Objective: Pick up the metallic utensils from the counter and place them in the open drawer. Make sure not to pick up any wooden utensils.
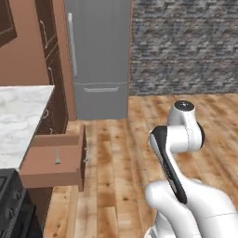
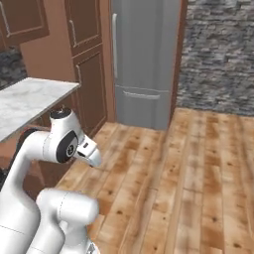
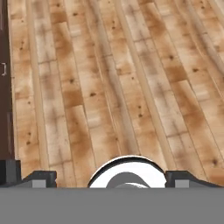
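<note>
1. I had one white marble bench [image 1: 21,118] at the left of the left base view, and the stretch of it I could see carried no utensils; it showed again in the right base view, equally bare on its visible part.
2. One drawer [image 1: 53,160] stood pulled open below the bench edge, beside the wooden floor [image 1: 121,153], with the grey fridge [image 1: 100,60] further back.
3. The arm [image 1: 179,153] was folded low in front of the base, well apart from both bench and drawer.
4. In the hand view the tool [image 3: 109,179] looked down at bare floorboards, its two dark fingertips [image 3: 41,178] standing wide apart with nothing between them, so I took it as empty.
5. Inside the drawer I counted one small thin silver-grey thing, which I took to be the fork [image 1: 57,157], lying on the drawer bottom near its middle; it was small and blurred, so I would not swear to its shape.
6. I counted no dark-handled utensil and no wooden spoons in what I could see.
7. My judgement: one metallic piece was already put away. Whether the second metallic utensil was left to fetch, I could not tell.
</note>
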Robot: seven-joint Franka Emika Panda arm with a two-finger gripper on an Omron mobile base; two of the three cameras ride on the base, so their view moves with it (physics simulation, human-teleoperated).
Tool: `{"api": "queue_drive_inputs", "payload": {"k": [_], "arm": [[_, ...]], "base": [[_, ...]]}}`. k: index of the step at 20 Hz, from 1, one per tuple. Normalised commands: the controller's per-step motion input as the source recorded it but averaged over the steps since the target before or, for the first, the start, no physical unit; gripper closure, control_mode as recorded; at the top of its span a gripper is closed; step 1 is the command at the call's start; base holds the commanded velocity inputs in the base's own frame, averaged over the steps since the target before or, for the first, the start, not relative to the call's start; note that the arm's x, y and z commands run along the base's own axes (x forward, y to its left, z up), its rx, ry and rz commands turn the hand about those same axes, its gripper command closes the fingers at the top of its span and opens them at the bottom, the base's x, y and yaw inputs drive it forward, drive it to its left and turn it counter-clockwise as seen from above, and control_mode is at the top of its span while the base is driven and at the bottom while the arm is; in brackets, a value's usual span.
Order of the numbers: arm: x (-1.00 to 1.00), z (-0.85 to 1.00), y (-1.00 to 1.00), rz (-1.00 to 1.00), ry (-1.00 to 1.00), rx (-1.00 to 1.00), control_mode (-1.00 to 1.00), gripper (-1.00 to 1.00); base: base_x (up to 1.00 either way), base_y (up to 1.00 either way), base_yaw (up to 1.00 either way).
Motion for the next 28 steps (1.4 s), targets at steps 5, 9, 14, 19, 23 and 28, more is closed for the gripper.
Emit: {"api": "queue_drive_inputs", "payload": {"k": [5,9,14,19,23,28], "arm": [[0.0,0.0,0.0,0.0,0.0,0.0,1.0,-1.0],[0.0,0.0,0.0,0.0,0.0,0.0,1.0,-1.0],[0.0,0.0,0.0,0.0,0.0,0.0,1.0,-1.0],[0.0,0.0,0.0,0.0,0.0,0.0,1.0,-1.0],[0.0,0.0,0.0,0.0,0.0,0.0,1.0,-1.0],[0.0,0.0,0.0,0.0,0.0,0.0,1.0,-1.0]], "base": [[0.35,-1.0,-0.54],[0.16,-1.0,-0.61],[0.08,-1.0,-0.66],[0.26,-0.85,-0.68],[0.39,-0.63,-0.68],[0.46,-0.14,-0.7]]}}
